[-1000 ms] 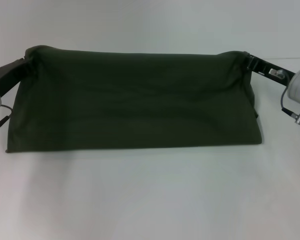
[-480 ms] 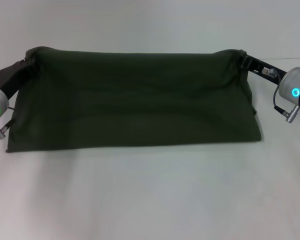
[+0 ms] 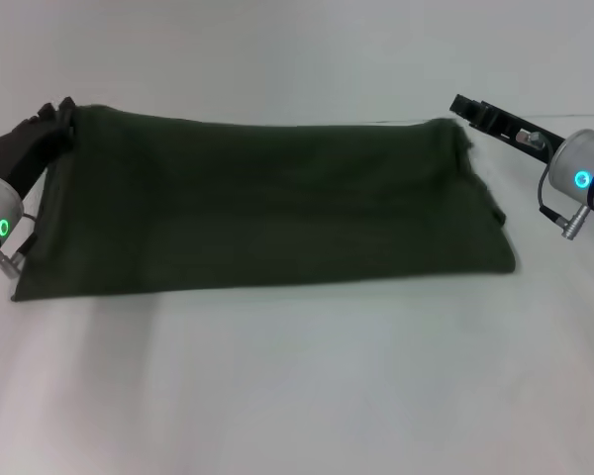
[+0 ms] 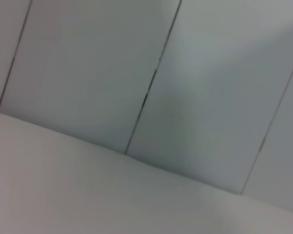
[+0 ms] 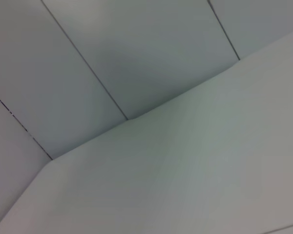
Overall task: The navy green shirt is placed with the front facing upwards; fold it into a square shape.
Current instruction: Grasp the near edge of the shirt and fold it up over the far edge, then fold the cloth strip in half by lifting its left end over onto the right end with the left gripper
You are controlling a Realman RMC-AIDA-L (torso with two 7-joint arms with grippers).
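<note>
The navy green shirt (image 3: 262,203) lies folded mid-frame on the white counter (image 3: 307,396), left claw (image 3: 61,117) releasing its upper-left corner, right claw (image 3: 467,106) open and clear; dragging could skew the fold

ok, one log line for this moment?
dark olive-green cotton shirt: folded strip on white table | left gripper: at far-left corner | right gripper: beside far-right corner, apart

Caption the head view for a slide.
Folded navy green shirt on white table; left tool at one far corner, right tool beside the other.
</note>
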